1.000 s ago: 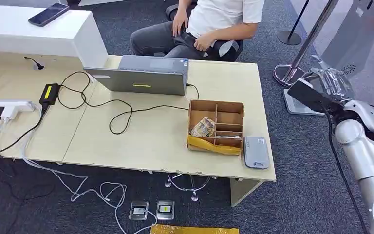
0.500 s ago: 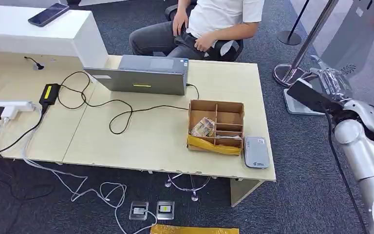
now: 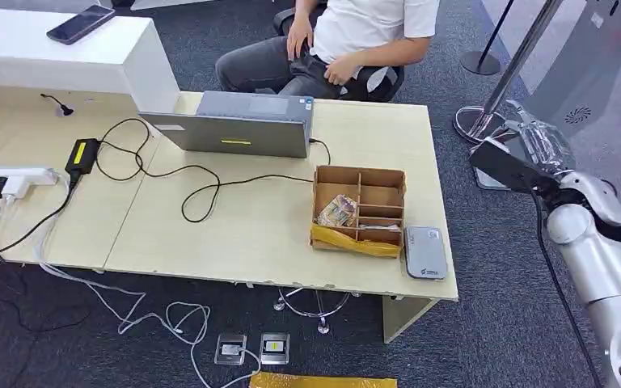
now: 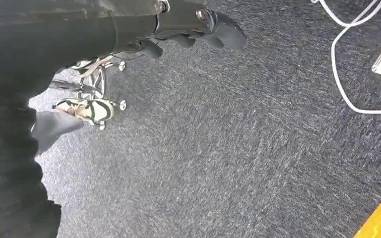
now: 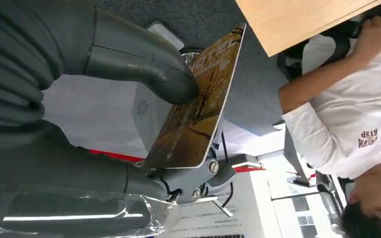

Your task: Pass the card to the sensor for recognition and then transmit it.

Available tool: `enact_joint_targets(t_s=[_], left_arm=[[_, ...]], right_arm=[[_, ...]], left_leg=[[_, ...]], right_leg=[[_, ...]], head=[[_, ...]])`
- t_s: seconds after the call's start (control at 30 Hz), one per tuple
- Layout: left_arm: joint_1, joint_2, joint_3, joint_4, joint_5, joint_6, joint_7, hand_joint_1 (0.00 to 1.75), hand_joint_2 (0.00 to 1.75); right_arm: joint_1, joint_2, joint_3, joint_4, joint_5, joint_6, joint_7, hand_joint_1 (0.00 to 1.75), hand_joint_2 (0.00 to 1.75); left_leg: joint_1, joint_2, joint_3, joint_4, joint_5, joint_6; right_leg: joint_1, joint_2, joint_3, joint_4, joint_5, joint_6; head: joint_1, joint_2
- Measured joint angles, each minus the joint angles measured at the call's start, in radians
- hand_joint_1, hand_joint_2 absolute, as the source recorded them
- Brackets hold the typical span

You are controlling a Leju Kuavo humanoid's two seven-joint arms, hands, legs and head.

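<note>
Right hand [image 3: 538,145] is raised off the far right end of the pale wooden worktop [image 3: 234,226], above the dark grey carpet [image 3: 493,267] and well apart from the flat grey card sensor [image 3: 425,252]. In the right wrist view the thick grey thumb presses one face of a glossy brown-and-gold printed card [image 5: 198,104] while the darker fingers [image 5: 198,181] support its other side; the card is pinched and stands out from the hand, tilted on edge.

The sensor lies flat near the front right corner of the worktop, touching or just beside the right wall of an open brown cardboard divider box [image 3: 360,208]. The box holds a crumpled packet in one compartment and has a yellow strip along its front.

Behind the sensor and to its left: an open grey laptop [image 3: 238,123] with black cables trailing left to a black power brick [image 3: 82,153] and a white power strip [image 3: 12,179]. A person in a white shirt [image 3: 356,32] sits behind the worktop, beyond the laptop. A chrome stanchion post [image 3: 505,77] stands on the carpet to the sensor's far right.

Left hand [image 4: 188,34] hangs over the carpet; its dark fingers are curled inward, nothing visible in them.
</note>
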Motion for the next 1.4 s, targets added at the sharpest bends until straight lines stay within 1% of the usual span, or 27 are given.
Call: enact_joint_targets(t_s=[0.8, 1.07, 1.4], left_arm=[[-0.001, 0.0, 0.009, 0.0, -0.007, -0.005, 0.0, 0.0, 1.75], [-0.001, 0.0, 0.011, 0.0, -0.017, 0.005, 0.0, 0.0, 1.75], [0.001, 0.0, 0.016, 0.0, -0.022, 0.008, 0.0, 0.0, 1.75]], right_arm=[[0.017, 0.0, -0.022, -0.001, 0.002, 0.005, 0.003, 1.75, 1.75], [0.113, 0.0, -0.026, -0.092, -0.001, 0.036, 0.042, 1.75, 1.75], [0.166, 0.0, -0.053, -0.189, 0.009, 0.081, 0.058, 1.75, 1.75]], left_leg=[[0.0, 0.0, 0.0, 0.0, 0.0, 0.0], [0.0, 0.0, 0.0, 0.0, 0.0, 0.0], [0.0, 0.0, 0.0, 0.0, 0.0, 0.0]], right_leg=[[0.0, 0.0, 0.0, 0.0, 0.0, 0.0], [0.0, 0.0, 0.0, 0.0, 0.0, 0.0], [0.0, 0.0, 0.0, 0.0, 0.0, 0.0]], head=[[0.0, 0.0], [0.0, 0.0], [0.0, 0.0]])
